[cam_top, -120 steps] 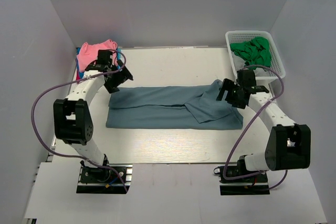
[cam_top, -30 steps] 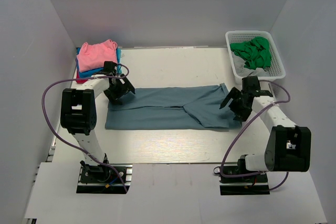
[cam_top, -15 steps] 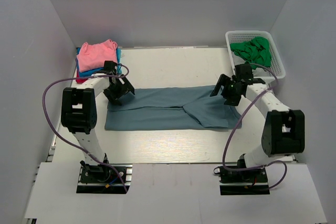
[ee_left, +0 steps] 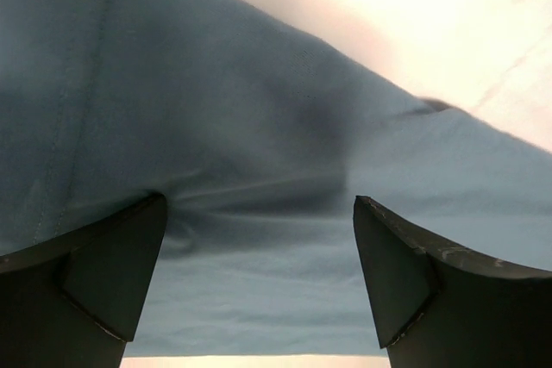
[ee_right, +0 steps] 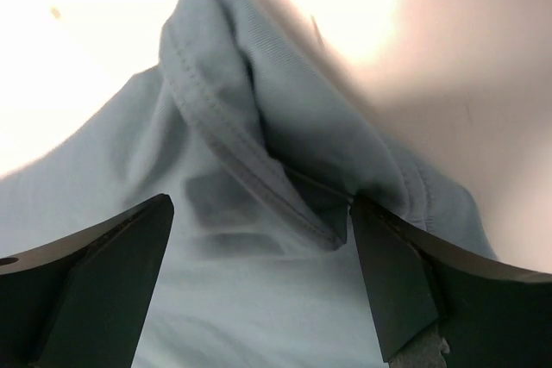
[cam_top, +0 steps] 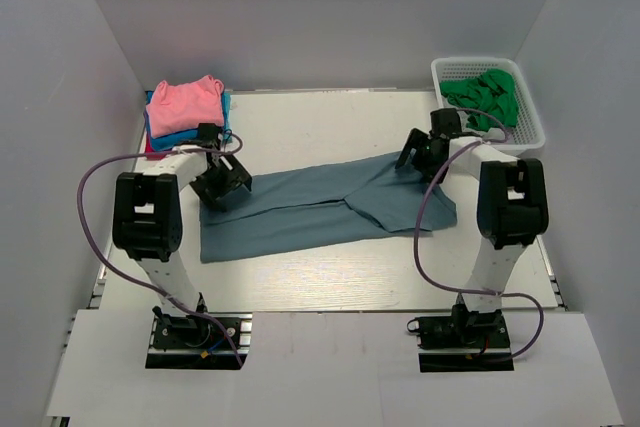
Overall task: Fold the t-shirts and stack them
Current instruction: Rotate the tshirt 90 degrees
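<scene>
The slate-blue t-shirt [cam_top: 320, 205] lies folded lengthwise across the middle of the table, its right end skewed toward the back. My left gripper [cam_top: 224, 185] is open and sits low on the shirt's far left corner; the left wrist view shows its jaws [ee_left: 259, 273] apart with flat blue cloth [ee_left: 259, 152] between them. My right gripper [cam_top: 416, 156] is open at the shirt's far right corner; the right wrist view shows its jaws [ee_right: 259, 282] wide apart around a folded hem [ee_right: 250, 161]. A pink shirt [cam_top: 184, 102] tops a stack with bright blue and red ones beneath, at the back left.
A white mesh basket [cam_top: 527, 107] with green cloth [cam_top: 482, 97] stands at the back right, close behind my right gripper. Grey walls enclose the table on three sides. The purple cables loop beside both arms.
My right gripper has swung from the shirt's right end toward the back, to its far right corner, and the shirt's right end shifted with it. My left gripper has come down to the shirt's far left corner.
</scene>
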You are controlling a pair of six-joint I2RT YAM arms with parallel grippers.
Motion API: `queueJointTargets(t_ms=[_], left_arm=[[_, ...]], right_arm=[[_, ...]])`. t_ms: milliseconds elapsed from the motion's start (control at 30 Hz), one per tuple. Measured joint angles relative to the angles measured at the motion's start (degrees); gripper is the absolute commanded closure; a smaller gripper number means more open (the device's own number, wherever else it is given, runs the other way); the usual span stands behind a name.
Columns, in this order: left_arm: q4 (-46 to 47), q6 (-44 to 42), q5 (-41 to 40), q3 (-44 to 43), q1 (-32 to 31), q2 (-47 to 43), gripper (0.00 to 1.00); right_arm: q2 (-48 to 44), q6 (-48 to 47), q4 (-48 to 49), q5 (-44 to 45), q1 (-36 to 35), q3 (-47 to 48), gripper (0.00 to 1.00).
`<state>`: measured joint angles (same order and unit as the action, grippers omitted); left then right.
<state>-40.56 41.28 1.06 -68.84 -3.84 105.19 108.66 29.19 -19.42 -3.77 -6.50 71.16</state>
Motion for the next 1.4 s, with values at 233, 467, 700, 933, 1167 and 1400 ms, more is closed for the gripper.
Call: queueJointTargets(t_ms=[233, 467, 700, 933, 1167, 1400], left_arm=[[-2.54, 2.54, 0.42, 7.45, -0.79, -5.62, 0.0], [-6.88, 3.41, 7.39, 18.27, -4.07, -13.9, 0.0], [-12.55, 3.56, 14.62, 21.33, -10.78, -14.12, 0.0], [-19.93, 0.87, 19.61, 15.02, -15.13, -15.26, 0.0], [-17.38, -4.39, 14.71, 4.55, -15.28, -15.82, 0.0], [-12.59, -7.02, 4.02, 4.76, -14.1, -16.74, 0.0]], right_arm=[[11.3, -1.44, -0.48, 0.55, -2.56, 15.82, 0.1], [28.26, -2.78, -2.38, 0.5, -6.95, 41.77, 0.1], [38.77, -2.45, 2.29, -1.53, -13.16, 56.7, 0.1], [38.53, -3.43, 5.29, -1.55, -15.58, 55.65, 0.1], [27.02, -11.34, 4.79, 3.3, -17.49, 41.75, 0.1], [9.16, -10.43, 5.6, 5.55, -23.54, 25.03, 0.1]])
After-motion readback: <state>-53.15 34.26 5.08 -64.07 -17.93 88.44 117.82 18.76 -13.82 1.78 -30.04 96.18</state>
